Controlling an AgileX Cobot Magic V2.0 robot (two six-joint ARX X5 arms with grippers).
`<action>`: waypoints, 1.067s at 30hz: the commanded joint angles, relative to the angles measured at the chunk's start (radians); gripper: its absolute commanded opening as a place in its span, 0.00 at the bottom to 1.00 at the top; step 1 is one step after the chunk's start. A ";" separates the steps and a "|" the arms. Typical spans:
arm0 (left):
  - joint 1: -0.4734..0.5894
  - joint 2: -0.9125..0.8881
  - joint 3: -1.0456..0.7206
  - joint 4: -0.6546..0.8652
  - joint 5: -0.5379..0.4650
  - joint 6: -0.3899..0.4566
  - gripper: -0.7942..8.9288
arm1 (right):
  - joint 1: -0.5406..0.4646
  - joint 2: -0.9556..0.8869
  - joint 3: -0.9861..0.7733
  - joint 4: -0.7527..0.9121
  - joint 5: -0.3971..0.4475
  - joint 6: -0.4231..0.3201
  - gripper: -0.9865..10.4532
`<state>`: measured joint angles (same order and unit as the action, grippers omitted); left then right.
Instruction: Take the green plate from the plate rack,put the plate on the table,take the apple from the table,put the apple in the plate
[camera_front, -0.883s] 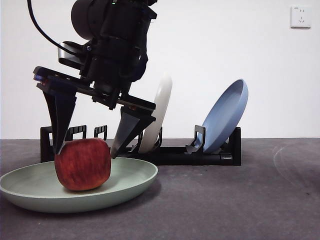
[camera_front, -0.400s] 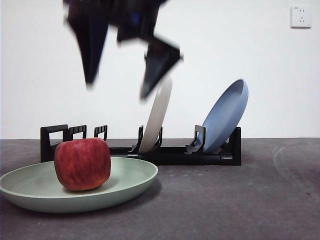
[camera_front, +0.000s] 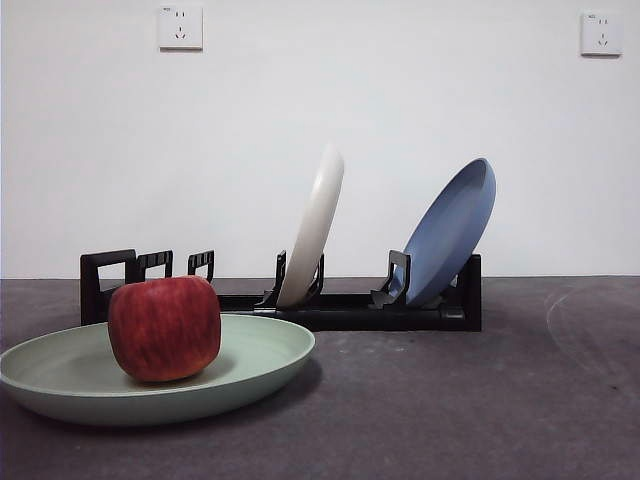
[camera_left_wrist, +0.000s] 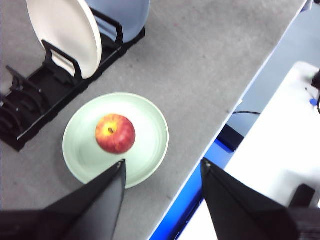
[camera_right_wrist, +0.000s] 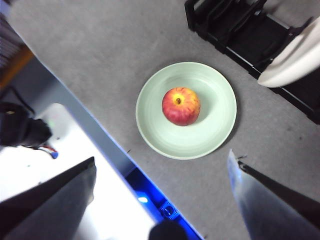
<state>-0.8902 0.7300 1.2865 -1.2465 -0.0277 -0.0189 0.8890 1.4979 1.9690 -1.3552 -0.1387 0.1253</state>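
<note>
White wall, grey table (camera_front: 480, 400). Apple (camera_front: 164, 328) in green plate (camera_front: 260, 360), lower left of front frame, before rack (camera_front: 340, 305). Task looks done. Left gripper (camera_left_wrist: 162, 170) and right gripper (camera_right_wrist: 162, 172) high, wide, empty.

red apple (camera_front: 164, 328) upright, on green plate (camera_front: 255, 365)

A red apple (camera_front: 164, 328) with yellow streaks is sitting on a pale green plate (camera_front: 250, 365), the table (camera_front: 480, 400) is looking dark grey, and the black rack (camera_front: 350, 305) is holding a cream-white plate (camera_front: 313, 228) and a blue plate (camera_front: 450, 230) at its three o'clock.
</note>
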 joint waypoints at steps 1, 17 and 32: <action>0.003 0.016 -0.002 0.016 0.030 0.002 0.34 | 0.002 -0.088 -0.086 -0.025 -0.003 0.042 0.47; 0.003 0.070 -0.002 0.059 0.034 0.013 0.07 | 0.002 -0.364 -0.379 -0.025 0.025 0.080 0.08; 0.003 0.077 -0.002 0.051 0.027 0.013 0.08 | 0.002 -0.363 -0.378 -0.024 0.097 0.083 0.09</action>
<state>-0.8902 0.8078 1.2865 -1.1984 0.0021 -0.0177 0.8890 1.1343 1.5986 -1.3552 -0.0456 0.2104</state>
